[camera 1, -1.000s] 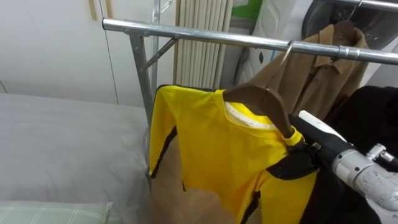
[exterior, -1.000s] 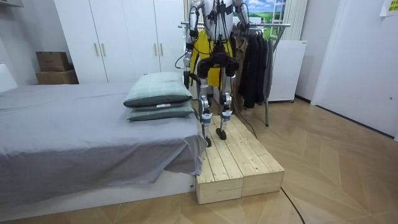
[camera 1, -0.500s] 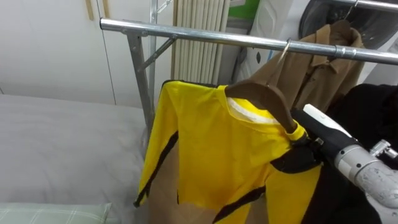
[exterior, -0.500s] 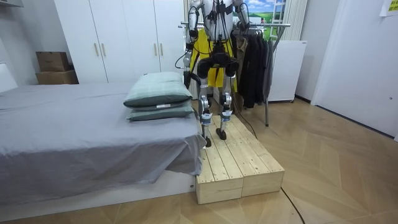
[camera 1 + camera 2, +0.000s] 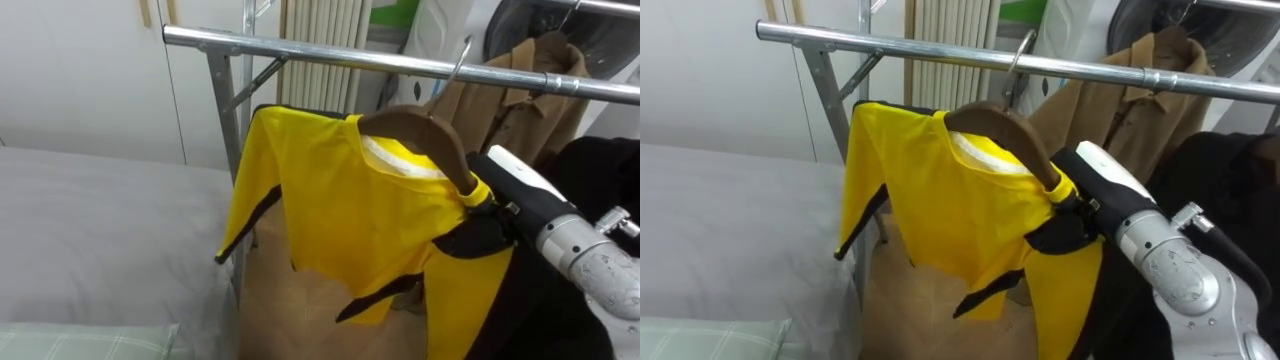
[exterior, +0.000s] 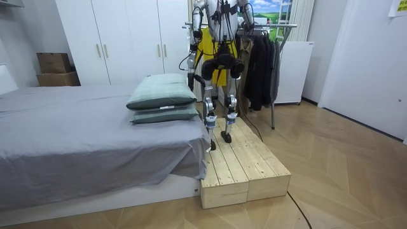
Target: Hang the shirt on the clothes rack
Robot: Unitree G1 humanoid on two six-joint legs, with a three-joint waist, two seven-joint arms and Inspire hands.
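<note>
A yellow shirt (image 5: 340, 210) with black trim hangs on a brown wooden hanger (image 5: 420, 130). The hanger's wire hook (image 5: 463, 55) reaches up in front of the metal rail (image 5: 300, 50) and its tip stands above it; I cannot tell whether it rests on the rail. My right hand (image 5: 495, 225) comes in from the lower right and is curled round the hanger's right end through the shirt's shoulder. In the room view I stand on a wooden platform (image 6: 245, 165) facing the rack, and my left hand (image 6: 191, 79) hangs low by my side.
A tan coat (image 5: 510, 110) hangs on another rail farther back, right of the hook, with a black garment (image 5: 600, 170) beside it. The rack's upright post (image 5: 222, 120) stands left of the shirt. A grey bed (image 5: 90, 230) with a green pillow (image 5: 80, 340) lies at left.
The hanger has risen a little, so its hook now reaches above the rail. The shirt's lower hem has swung up and to the left.
</note>
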